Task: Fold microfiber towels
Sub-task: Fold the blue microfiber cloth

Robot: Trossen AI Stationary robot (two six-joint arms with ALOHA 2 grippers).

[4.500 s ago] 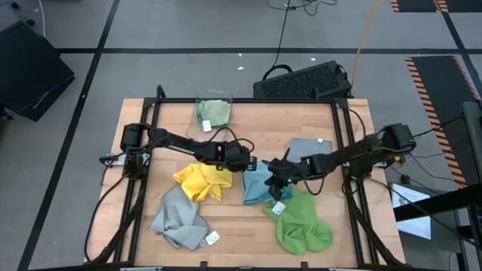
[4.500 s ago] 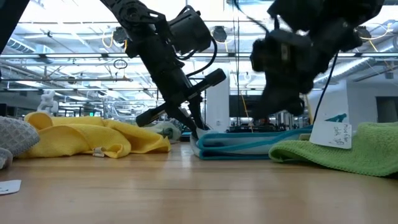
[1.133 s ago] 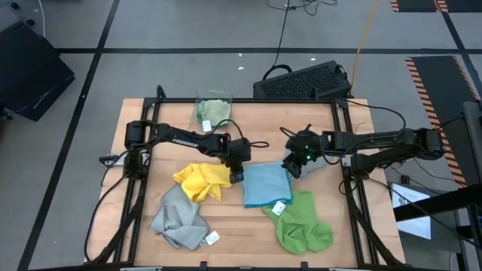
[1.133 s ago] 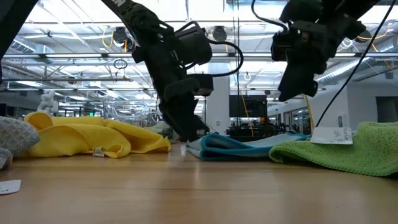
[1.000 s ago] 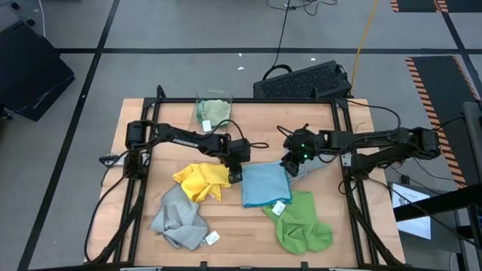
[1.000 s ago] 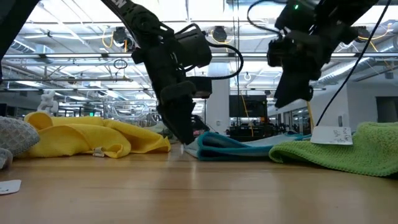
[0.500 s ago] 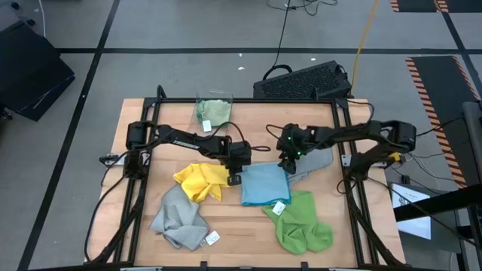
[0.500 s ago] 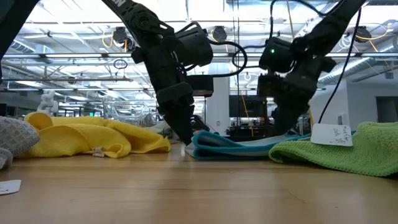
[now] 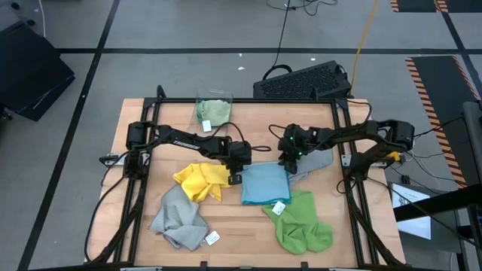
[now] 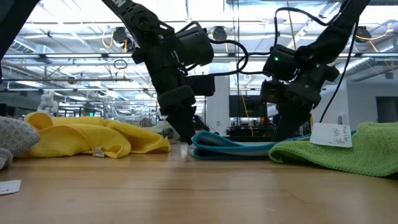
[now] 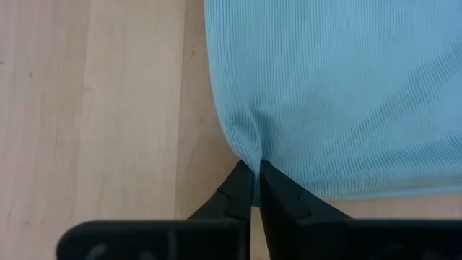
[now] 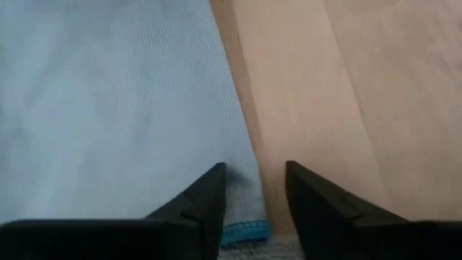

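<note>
- Wooden tabletop (image 9: 226, 226), towels strewn across.
- White tag (image 10: 332, 135) with handwriting, unreadable, on bright green towel (image 9: 301, 224) near front right corner.
- Left end effector (image 11: 255, 177) pressed together, pinching light blue towel (image 9: 263, 184) edge, mid-tabletop.
- Right end effector (image 12: 255, 189) parted, straddling same towel's opposite edge.

You have a light blue towel (image 11: 339, 94) of fine ribbed cloth, matt and soft, with a stitched darker hem showing in the right wrist view. The tabletop (image 9: 143, 196) under it is pale wood in planks, smooth with a slight sheen. Your yellow towel (image 10: 87, 138) and bright green towel (image 10: 348, 149) look fuzzier, a napped matt cloth. The fingers (image 12: 206, 206) are matt black plastic. The clear plastic bin (image 9: 213, 102) at the far edge looks glossy.
</note>
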